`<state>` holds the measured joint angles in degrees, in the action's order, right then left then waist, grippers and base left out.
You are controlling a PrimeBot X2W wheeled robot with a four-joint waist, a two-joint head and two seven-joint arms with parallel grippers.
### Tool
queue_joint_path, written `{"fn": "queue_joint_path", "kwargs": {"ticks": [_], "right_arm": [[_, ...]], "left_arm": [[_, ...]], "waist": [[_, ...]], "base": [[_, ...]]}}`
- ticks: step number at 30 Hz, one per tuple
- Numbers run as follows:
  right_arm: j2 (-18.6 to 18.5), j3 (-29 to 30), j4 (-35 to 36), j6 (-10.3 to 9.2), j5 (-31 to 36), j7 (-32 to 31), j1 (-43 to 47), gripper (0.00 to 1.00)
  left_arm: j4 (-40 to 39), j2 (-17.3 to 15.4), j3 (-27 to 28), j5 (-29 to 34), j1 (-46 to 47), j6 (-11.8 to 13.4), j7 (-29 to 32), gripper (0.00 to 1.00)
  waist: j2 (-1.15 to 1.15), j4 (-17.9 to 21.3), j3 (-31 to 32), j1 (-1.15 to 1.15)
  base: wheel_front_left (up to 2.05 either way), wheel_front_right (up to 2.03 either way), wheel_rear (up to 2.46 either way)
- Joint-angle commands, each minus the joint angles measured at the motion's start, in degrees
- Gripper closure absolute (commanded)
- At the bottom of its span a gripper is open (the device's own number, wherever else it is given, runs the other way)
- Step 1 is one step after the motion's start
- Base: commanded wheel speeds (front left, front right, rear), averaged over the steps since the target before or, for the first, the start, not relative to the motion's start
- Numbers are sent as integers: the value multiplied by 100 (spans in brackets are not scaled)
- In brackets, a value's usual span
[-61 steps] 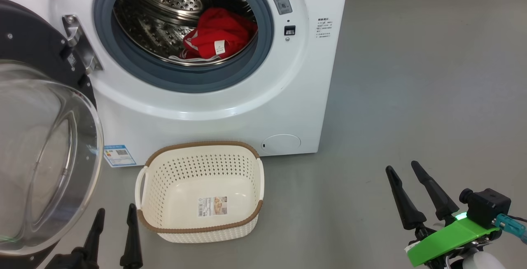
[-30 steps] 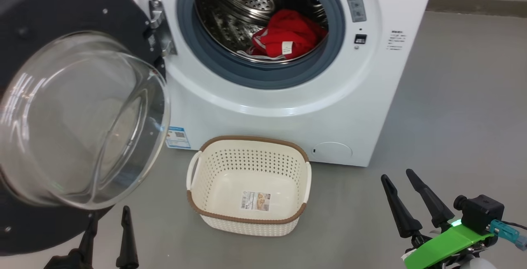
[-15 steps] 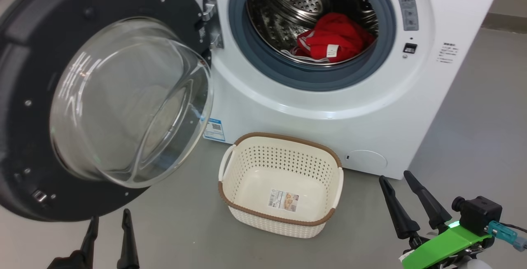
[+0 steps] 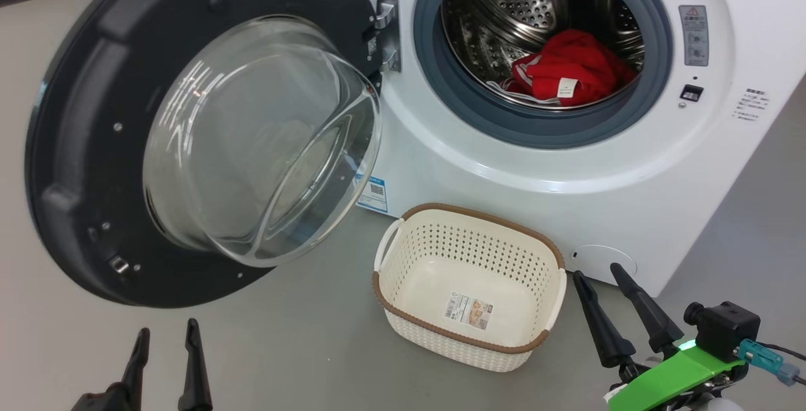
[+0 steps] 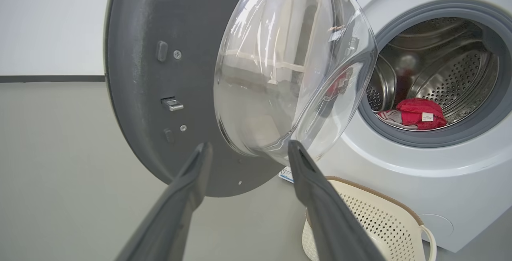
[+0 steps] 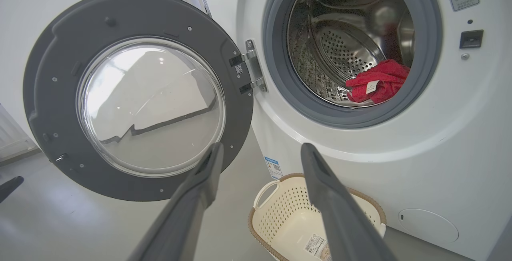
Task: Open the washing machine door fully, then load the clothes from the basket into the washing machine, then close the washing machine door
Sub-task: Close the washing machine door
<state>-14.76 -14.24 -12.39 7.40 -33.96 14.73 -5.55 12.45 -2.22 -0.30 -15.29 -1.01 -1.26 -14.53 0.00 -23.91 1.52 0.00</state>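
Observation:
The washing machine [image 4: 567,172] stands with its black round door [image 4: 82,146] swung wide to the left, glass bowl bulging toward me. The red clothes [image 4: 570,77] lie inside the steel drum, white label showing. On the floor in front sits the cream basket [image 4: 466,213] with nothing but a sticker on its bottom. My left gripper [image 4: 167,327] is open, in the air in front of the door. My right gripper [image 4: 595,270] is open just right of the basket. In the left wrist view my gripper [image 5: 249,145] points at the door's glass [image 5: 288,73]; in the right wrist view the right gripper [image 6: 262,146] frames the door hinge and the basket [image 6: 288,213].
Grey floor [image 4: 302,348] spreads around the basket and under the door. A blue energy sticker [image 4: 374,192] and a round white hatch [image 4: 598,258] sit low on the machine's front. A white wall with a dark skirting [image 5: 48,78] runs behind the door.
The head camera has swung left, so the machine, door and basket sit further right in the picture. Both grippers stay open; door, clothes and basket have not moved.

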Motion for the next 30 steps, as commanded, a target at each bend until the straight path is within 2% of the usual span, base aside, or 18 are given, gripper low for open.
{"fn": "queue_joint_path", "kwargs": {"ticks": [1,14,30], "right_arm": [[-49,-118,118,9,-51,27,-1,0],[-18,-160,114,9,-73,27,-9,0],[-71,-223,100,9,-109,27,-30,0]], "left_arm": [[-156,-74,193,55,62,1,-47,0],[-194,-77,230,78,63,-10,-47,0],[-202,-122,259,93,34,-22,-47,0]], "waist": [[0,-67,-1,0],[0,-252,-25,0],[0,-157,-26,0]], "base": [[0,0,0],[0,0,0],[0,0,0]]}}
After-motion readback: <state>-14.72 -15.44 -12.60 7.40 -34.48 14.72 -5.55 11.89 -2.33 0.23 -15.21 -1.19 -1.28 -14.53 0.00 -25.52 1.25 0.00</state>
